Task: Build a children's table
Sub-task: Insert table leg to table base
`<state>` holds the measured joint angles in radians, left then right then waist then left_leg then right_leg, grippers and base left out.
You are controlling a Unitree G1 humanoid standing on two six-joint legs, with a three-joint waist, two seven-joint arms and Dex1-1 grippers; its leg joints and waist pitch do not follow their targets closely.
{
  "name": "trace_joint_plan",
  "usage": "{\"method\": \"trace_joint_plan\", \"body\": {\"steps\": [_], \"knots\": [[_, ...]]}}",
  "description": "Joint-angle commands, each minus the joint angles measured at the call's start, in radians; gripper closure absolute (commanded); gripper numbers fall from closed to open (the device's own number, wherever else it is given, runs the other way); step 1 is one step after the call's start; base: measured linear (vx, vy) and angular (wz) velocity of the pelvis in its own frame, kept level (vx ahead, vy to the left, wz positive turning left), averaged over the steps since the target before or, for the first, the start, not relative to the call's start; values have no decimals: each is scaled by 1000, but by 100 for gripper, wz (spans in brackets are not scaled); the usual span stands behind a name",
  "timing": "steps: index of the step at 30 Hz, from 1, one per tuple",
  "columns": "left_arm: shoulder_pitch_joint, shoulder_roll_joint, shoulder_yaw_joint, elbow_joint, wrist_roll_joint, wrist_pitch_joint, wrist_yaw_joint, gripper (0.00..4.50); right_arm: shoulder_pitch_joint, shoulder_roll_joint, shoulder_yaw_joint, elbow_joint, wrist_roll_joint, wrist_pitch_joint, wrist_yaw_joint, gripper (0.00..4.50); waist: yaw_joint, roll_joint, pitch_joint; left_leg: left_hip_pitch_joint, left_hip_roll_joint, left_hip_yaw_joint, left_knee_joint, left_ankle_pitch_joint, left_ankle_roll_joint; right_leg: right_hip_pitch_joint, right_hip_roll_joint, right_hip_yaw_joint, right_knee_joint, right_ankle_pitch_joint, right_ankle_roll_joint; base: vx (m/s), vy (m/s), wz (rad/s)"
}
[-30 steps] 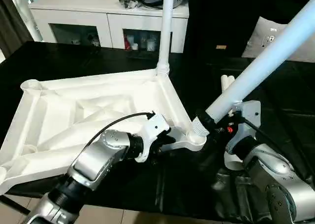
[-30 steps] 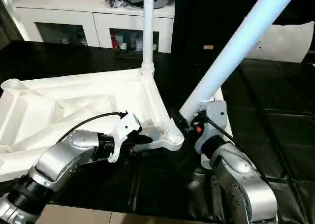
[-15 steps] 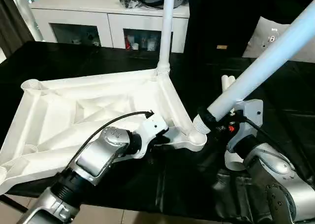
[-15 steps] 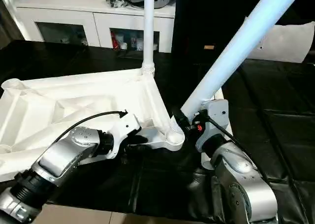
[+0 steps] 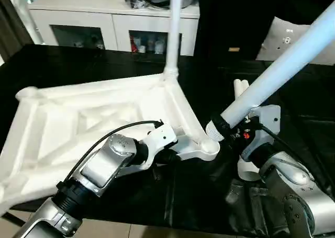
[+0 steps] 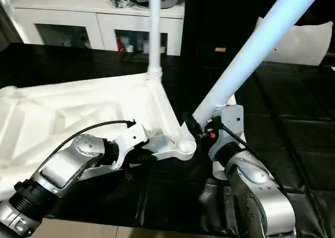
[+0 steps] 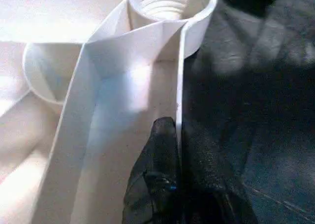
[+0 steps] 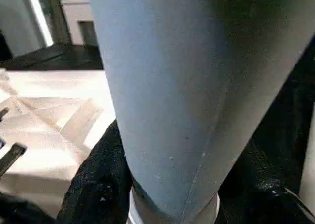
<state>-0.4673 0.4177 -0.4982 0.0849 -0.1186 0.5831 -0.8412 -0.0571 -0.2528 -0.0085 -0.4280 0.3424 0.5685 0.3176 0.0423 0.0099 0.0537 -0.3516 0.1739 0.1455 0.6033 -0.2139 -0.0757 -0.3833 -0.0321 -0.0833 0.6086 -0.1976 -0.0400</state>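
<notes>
One leg (image 5: 277, 73) pinched in the right gripper (image 5: 224, 127) needs seating into the corner socket (image 5: 210, 145); the left gripper (image 7: 174, 150) pinches the tabletop rim (image 7: 181, 76) beside that socket.

The left arm is extended from the lower left of the head view toward the centre, forearm rising to the right, wrist angled inward. The left gripper (image 7: 172, 150) is seen closed, its black fingers (image 7: 160, 140) pinched onto a thin white edge. The right arm enters from the lower right, forearm raised. The right gripper (image 5: 222, 127) is clamped around a white tube near its lower end.
</notes>
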Motion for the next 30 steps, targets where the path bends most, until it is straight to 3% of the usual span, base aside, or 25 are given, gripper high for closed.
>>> {"method": "trace_joint_plan", "body": {"steps": [1,2,3,5,7,8,9,11,12,18,22,30], "knots": [[31,47,28,-36,-16,-43,-45,450,-32,-17,18,10,13,26,40,260,7,0,-57,-9,47,-14,-69,-97,37,57,-109,67,-90,-269,-96,0,0,0],[42,66,28,-48,-17,-55,-64,450,-40,-23,23,14,20,35,53,260,2,2,-56,-12,48,-17,-72,-96,38,61,-110,67,-87,-268,-101,0,0,0],[51,79,36,-51,-18,-69,-72,450,-48,-31,29,19,29,48,67,260,-1,-2,-56,-10,47,-12,-68,-95,42,57,-108,68,-90,-265,-99,0,0,0],[54,85,39,-53,-18,-75,-75,450,-51,-34,31,21,32,54,73,260,2,4,-55,-6,48,-11,-68,-92,45,54,-107,69,-90,-270,-106,0,0,0],[73,118,72,-49,-22,-106,-90,450,-78,-72,52,42,43,79,126,260,2,-4,-54,-7,48,-11,-69,-93,45,55,-105,67,-89,-277,-106,0,0,0],[79,132,87,-43,-24,-132,-100,450,-89,-89,60,52,50,93,150,260,5,-1,-53,-9,48,-13,-70,-91,45,58,-108,66,-89,-288,-100,0,0,0],[88,147,104,-35,-30,-173,-116,450,-104,-108,68,68,55,104,179,260,3,-11,-53,-8,49,-11,-69,-94,48,57,-106,66,-89,-289,-97,0,0,0],[93,153,111,-31,-34,-200,-128,450,-110,-115,71,76,58,109,189,260,3,-5,-53,-7,49,-11,-69,-88,47,54,-107,67,-88,-287,-96,0,0,0],[103,166,116,-24,-40,-225,-150,450,-123,-132,81,88,62,123,213,260,5,-13,-54,-6,49,-10,-69,-86,49,54,-108,67,-88,-285,-97,0,0,0],[110,189,110,0,-33,-249,-167,450,-141,-172,112,101,73,154,279,260,11,-14,-53,-5,53,-10,-70,-66,50,53,-110,69,-80,-253,-110,0,0,0],[105,191,107,5,-31,-250,-174,450,-144,-178,120,103,77,165,292,260,15,-22,-52,-5,53,-8,-70,-65,46,53,-112,70,-80,-260,-108,0,0,0],[93,207,74,-5,-3,-305,-238,450,-165,-171,138,135,87,184,307,260,19,-19,-54,-4,53,-9,-69,-60,44,54,-113,70,-79,-259,-108,0,0,0]]}}
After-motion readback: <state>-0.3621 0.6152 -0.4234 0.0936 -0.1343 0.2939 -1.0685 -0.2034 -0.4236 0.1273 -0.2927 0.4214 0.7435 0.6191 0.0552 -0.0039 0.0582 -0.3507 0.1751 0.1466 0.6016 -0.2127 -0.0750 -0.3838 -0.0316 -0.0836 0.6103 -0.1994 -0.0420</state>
